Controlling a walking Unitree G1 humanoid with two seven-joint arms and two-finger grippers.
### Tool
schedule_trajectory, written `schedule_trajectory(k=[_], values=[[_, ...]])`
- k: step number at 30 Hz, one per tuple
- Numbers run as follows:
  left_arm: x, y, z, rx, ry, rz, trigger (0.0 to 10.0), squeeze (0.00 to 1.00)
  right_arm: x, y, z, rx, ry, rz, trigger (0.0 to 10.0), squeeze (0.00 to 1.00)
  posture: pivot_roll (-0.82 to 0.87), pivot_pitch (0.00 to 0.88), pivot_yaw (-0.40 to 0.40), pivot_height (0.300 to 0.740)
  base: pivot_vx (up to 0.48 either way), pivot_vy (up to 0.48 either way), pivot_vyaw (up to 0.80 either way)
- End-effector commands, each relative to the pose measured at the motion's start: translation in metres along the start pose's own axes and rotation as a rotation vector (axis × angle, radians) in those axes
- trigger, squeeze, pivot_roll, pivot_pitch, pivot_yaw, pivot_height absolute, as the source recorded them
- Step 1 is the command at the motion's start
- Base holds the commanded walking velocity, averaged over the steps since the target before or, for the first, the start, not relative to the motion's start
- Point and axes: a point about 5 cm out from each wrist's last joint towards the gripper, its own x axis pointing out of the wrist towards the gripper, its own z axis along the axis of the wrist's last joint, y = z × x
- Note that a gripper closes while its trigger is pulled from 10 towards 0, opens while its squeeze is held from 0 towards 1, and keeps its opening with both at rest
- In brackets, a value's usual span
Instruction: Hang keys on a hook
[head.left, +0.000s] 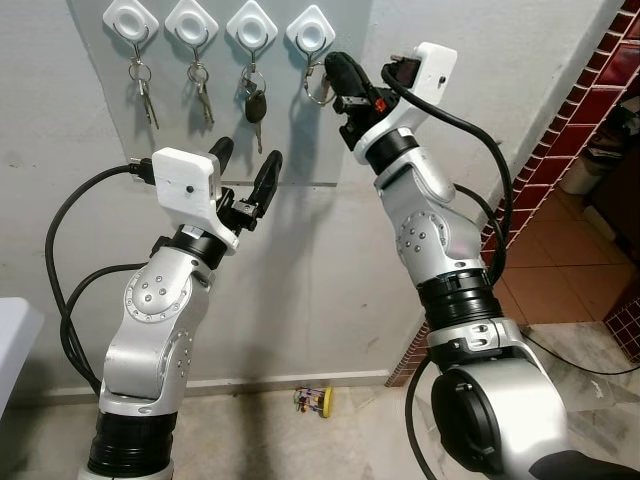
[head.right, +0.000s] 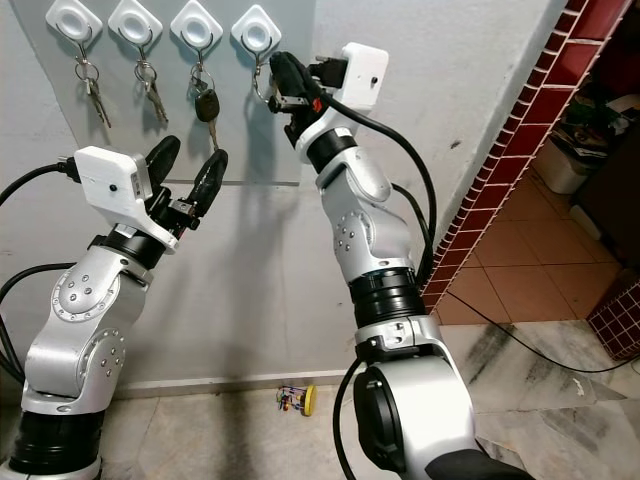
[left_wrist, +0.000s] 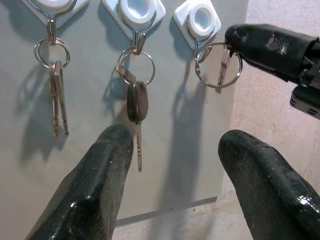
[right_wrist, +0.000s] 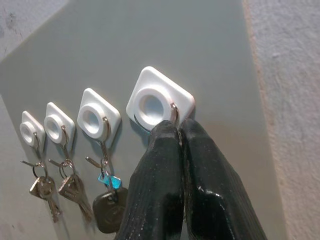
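Four white hooks sit in a row on a grey panel on the wall. Keys hang from the left three, including a black-headed car key. At the rightmost hook my right gripper is shut on a key ring with one small key. The ring rests against the hook's wire, and it looks threaded on it. In the right wrist view the fingertips press together just under that hook. My left gripper is open and holds nothing, below the car key.
A red tiled wall juts out at the right, with a tiled floor and a white container beyond it. A small colourful toy lies on the floor by the skirting. A white surface shows at the left edge.
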Motion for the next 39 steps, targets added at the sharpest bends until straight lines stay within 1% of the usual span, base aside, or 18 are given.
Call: schedule_trajectory(k=[1,7,14,18,20,32,35,36,39], values=[[0.0002,-0.0017,0.0058,0.005,-0.018,-0.010,10.0,0.00,0.0053,0.0024,0.0067,0.008,-0.016,-0.001,10.0,0.00,-0.09,0.070,-0.066,0.740,0.000,0.000,0.00],[0.0000,-0.0009,0.0062,0.007,-0.020,-0.005,10.0,0.00,0.0066,0.0031,0.0056,0.023,-0.014,0.004,10.0,0.00,-0.09,0.070,-0.066,0.740,0.000,0.000,0.00],[-0.0005,0.0006,0.0075,0.010,-0.020,0.001,10.0,0.00,0.0057,0.0016,0.0033,0.067,-0.007,0.004,10.0,0.00,-0.09,0.077,-0.069,0.740,0.000,0.000,0.00],[-0.0006,0.0007,0.0077,0.010,-0.021,0.001,10.0,0.00,0.0056,0.0013,0.0031,0.070,-0.007,0.003,10.0,0.00,-0.09,0.077,-0.067,0.740,0.000,0.000,0.00],[-0.0008,0.0009,0.0075,0.013,-0.019,0.000,10.0,0.00,0.0043,0.0005,0.0021,0.086,-0.010,0.007,10.0,0.00,-0.09,0.078,-0.065,0.740,0.000,0.000,0.00],[0.0010,0.0008,0.0079,0.012,-0.019,-0.003,10.0,0.00,0.0020,-0.0029,-0.0002,0.095,-0.010,-0.007,10.0,0.00,-0.09,0.081,-0.062,0.740,0.000,0.000,0.00],[0.0011,0.0009,0.0082,0.012,-0.021,-0.002,10.0,0.00,0.0015,-0.0028,-0.0011,0.114,-0.010,0.001,10.0,0.00,-0.09,0.081,-0.062,0.740,0.000,0.000,0.00],[0.0012,0.0010,0.0084,0.013,-0.021,-0.001,10.0,0.00,0.0012,-0.0031,-0.0011,0.125,-0.014,0.004,10.0,1.00,-0.09,0.081,-0.062,0.740,0.000,0.000,0.00],[0.0012,0.0013,0.0088,0.013,-0.022,0.000,10.0,0.00,0.0008,-0.0039,-0.0010,0.134,-0.016,0.005,10.0,1.00,-0.09,0.081,-0.062,0.740,0.000,0.000,0.00]])
